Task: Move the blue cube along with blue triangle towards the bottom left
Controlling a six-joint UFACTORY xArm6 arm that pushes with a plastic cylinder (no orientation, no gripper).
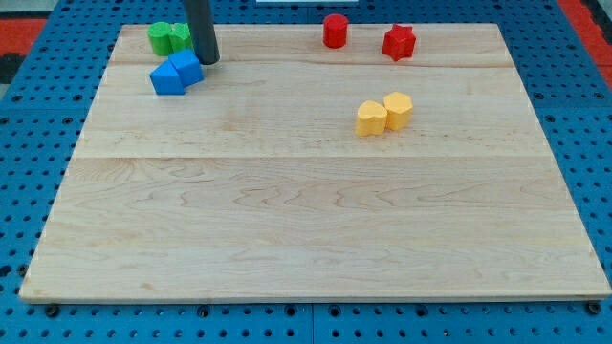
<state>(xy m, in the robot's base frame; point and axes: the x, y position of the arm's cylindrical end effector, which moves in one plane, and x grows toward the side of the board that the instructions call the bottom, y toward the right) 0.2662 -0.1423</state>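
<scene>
The end effector – my tip, a bare rod with no jaws – is set against the blue cube, blue triangle touching at its left, far-left on the bench. An off-centre push could split the pair.

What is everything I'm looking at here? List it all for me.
Wooden board: one, pale wood, fills most of the view.
Blue pegboard base: one, under and around the board.
Blue cube: one, near the view's top left.
Blue triangle: one, touching the cube on its left.
Green blocks: two, close together at the view's top left; shapes unclear.
Red cylinder: one, at the view's top.
Red star-like block: one, right of the cylinder.
Yellow blocks: two, side by side, right of centre.
My tip: one dark rod, just right of the blue cube.
</scene>
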